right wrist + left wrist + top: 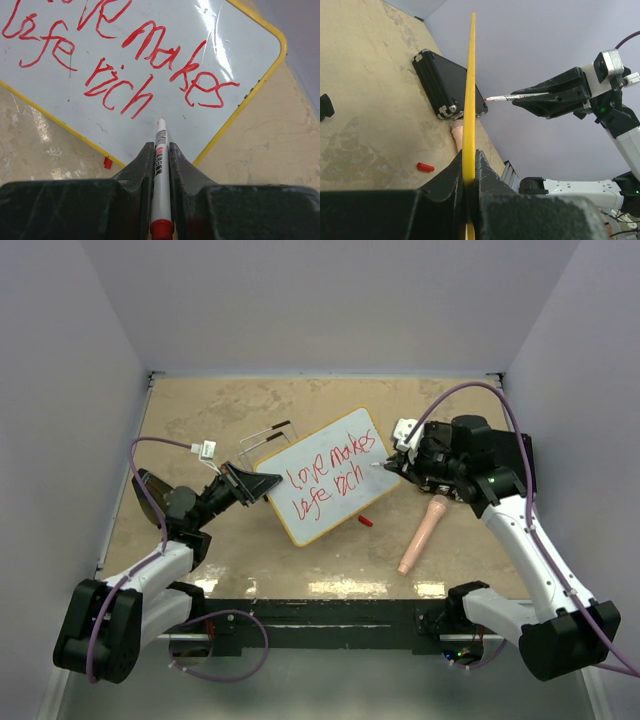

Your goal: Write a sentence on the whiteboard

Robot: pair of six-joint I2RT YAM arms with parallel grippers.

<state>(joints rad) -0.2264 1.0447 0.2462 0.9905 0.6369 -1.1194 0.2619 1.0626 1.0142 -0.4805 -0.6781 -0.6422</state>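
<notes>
The whiteboard (372,440) is held up tilted over the table's middle, white face with a yellow rim. The sentence (325,478) in red reads about "love makes life rich" in two lines, and it also shows in the right wrist view (150,65). My left gripper (255,483) is shut on the board's left edge, and the rim (469,90) shows edge-on between its jaws (469,170). My right gripper (400,455) is shut on a white marker (160,165) with a red end. The marker's tip (487,99) hangs a little off the board's lower right face, just right of "rich".
A red marker cap (366,522) lies on the table by the board's near edge. A beige handle-like object (422,535) lies to the right of it. A black rectangular case (447,85) lies under my right gripper. A wire stand (265,435) lies behind the board.
</notes>
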